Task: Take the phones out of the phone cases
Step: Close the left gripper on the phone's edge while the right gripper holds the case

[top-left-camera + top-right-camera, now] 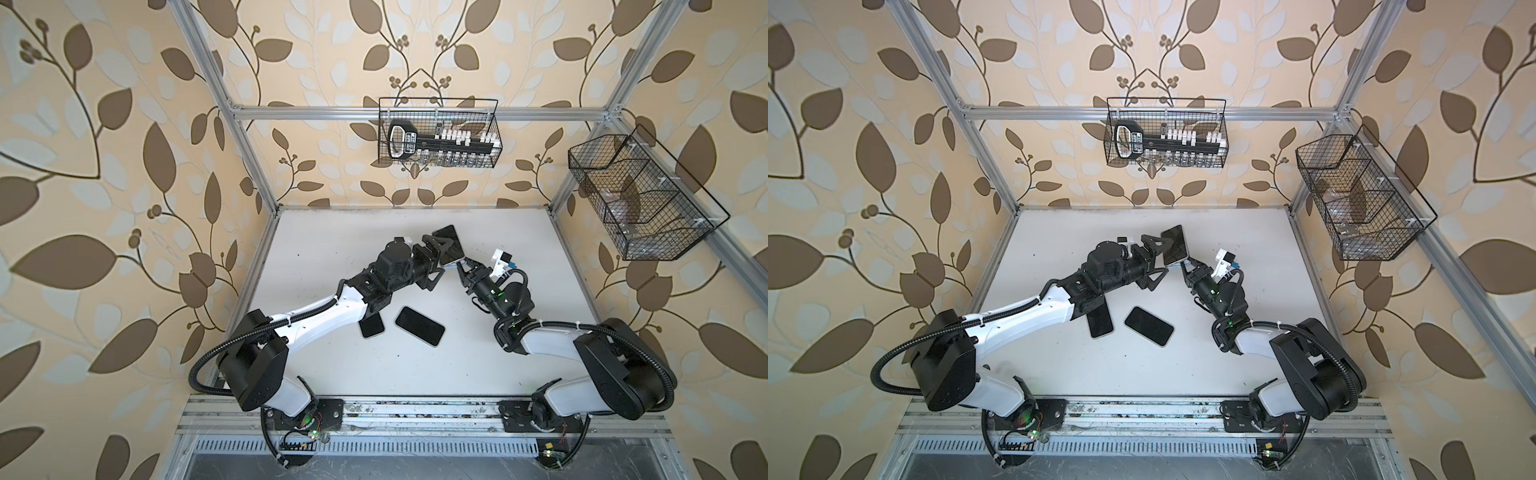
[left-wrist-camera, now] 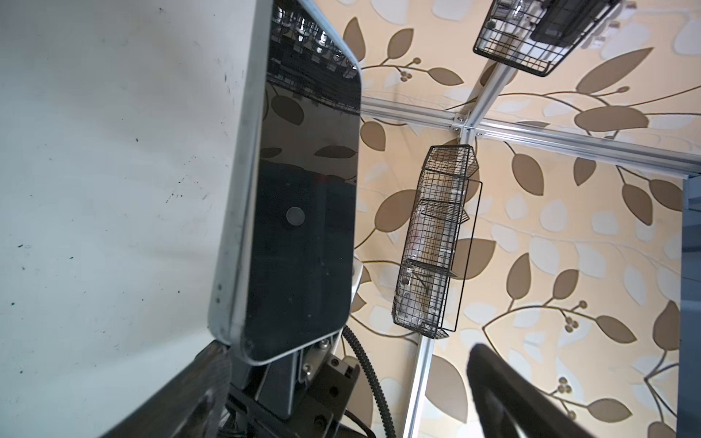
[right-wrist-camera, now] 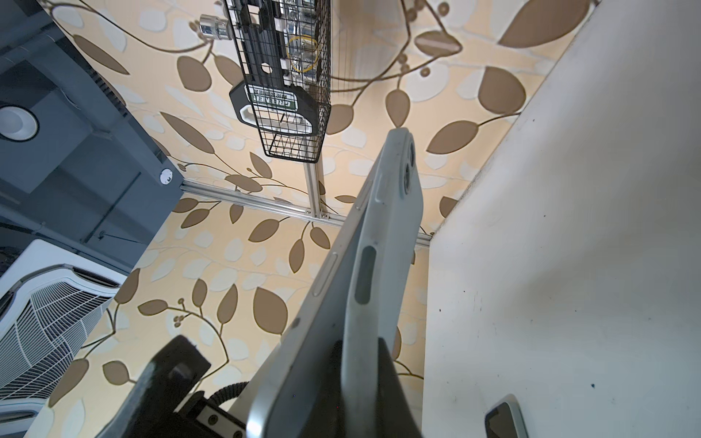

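The phone [image 1: 451, 245] [image 1: 1174, 245], black screen up, is held tilted above the table's far middle. In the right wrist view its silver edge [image 3: 326, 280] has parted from the pale grey phone case [image 3: 394, 227] at the near end. My right gripper [image 1: 461, 270] [image 1: 1185, 268] [image 3: 364, 364] is shut on that loose end of the case. My left gripper [image 1: 438, 262] [image 1: 1156, 262] [image 2: 352, 390] stands wide open at the phone's left long side. The left wrist view shows the dark screen [image 2: 303, 212] next to one finger [image 2: 205, 379], apart from the other.
Two more phones lie screen-up on the white table [image 1: 332, 374]: one in the middle [image 1: 419, 326] [image 1: 1148, 326], one partly under my left arm [image 1: 372, 326]. A wire basket with tools [image 1: 438, 133] hangs on the back rail and another [image 1: 640, 195] on the right rail.
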`<control>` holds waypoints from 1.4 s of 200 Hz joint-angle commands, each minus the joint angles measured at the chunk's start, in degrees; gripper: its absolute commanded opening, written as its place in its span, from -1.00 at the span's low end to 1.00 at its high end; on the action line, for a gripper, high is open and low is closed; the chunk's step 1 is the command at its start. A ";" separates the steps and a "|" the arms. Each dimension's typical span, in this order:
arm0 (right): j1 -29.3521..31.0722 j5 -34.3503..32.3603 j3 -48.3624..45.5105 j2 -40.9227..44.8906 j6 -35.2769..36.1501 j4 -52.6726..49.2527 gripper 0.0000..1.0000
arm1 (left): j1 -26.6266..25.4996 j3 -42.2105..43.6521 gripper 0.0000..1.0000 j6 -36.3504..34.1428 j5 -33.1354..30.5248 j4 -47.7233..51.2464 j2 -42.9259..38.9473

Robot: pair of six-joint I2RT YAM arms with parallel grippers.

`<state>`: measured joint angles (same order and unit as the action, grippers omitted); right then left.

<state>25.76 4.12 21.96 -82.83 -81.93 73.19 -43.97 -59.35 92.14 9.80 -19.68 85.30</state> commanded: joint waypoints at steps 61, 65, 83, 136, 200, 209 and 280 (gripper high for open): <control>1.59 -3.33 -0.77 -0.92 -1.65 8.07 -1.00 | -0.68 -0.65 0.97 1.03 -2.51 -5.28 0.03; 1.70 -3.26 -0.69 -0.96 -1.68 8.11 -1.00 | -0.68 -0.75 0.97 1.02 -2.51 -5.23 0.04; 1.84 -3.24 -0.75 -1.01 -1.57 8.02 -1.00 | -0.68 -0.76 0.97 1.19 -2.38 -5.58 0.30; 2.41 -3.85 -1.36 -1.11 -1.33 8.34 -1.00 | -0.60 -1.12 0.97 1.38 -3.02 -6.48 1.02; 3.29 -4.63 -2.18 -1.10 -1.04 9.07 -1.00 | 0.20 -1.18 0.97 0.68 -5.13 -6.30 0.64; 3.40 -4.67 -2.19 -1.03 -0.86 9.07 -1.00 | 0.20 -1.30 0.97 0.67 -5.42 -6.44 0.80; 4.38 -5.04 -2.38 -1.80 -0.75 9.90 -1.00 | 0.28 -2.28 0.97 0.81 -5.53 -7.26 2.49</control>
<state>29.17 -2.37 20.05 -84.51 -82.26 76.01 -44.16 -59.37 93.27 6.74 -23.27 87.31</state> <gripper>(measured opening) 0.095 0.986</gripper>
